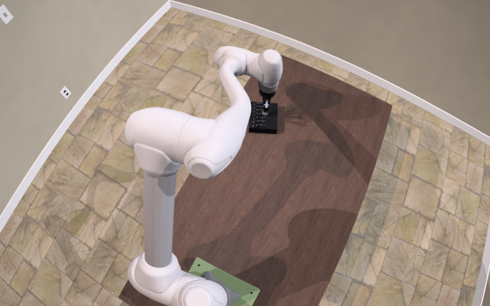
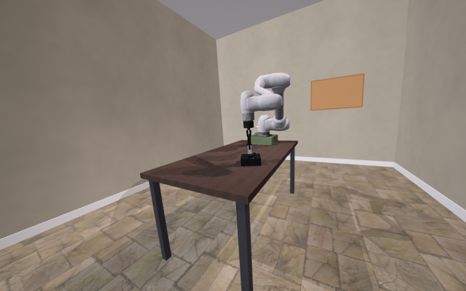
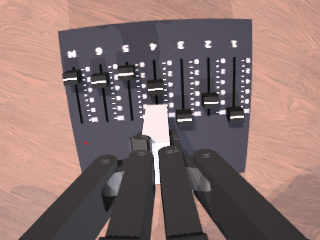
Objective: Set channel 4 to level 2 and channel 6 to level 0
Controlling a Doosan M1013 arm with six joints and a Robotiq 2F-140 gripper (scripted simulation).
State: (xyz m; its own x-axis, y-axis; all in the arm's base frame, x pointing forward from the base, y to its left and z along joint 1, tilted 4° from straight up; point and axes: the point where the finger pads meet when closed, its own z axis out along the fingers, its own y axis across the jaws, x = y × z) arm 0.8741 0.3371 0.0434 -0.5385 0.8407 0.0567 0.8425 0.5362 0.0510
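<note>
The lighting desk [image 3: 156, 96] is a black panel with several vertical faders numbered along its far edge, 1 at the right and rising to the left. It lies on the wooden table in the top view [image 1: 263, 117] and the exterior view [image 2: 250, 159]. The channel 4 knob [image 3: 155, 86] sits in the upper half of its slot. The channel 6 knob [image 3: 99, 79] sits near the top of its slot. My gripper [image 3: 157, 121] is shut on a light-coloured stick and points straight down over the desk. Its light tip is in line with channel 4, just on the near side of that knob. I cannot tell if it touches the knob.
The knobs of channels 3 [image 3: 184, 116], 2 [image 3: 211, 100] and 1 [image 3: 235, 114] sit lower in their slots; channel 5 [image 3: 126, 72] and the leftmost knob [image 3: 70, 76] sit high. The arm's green base [image 1: 224, 285] stands at the table's other end.
</note>
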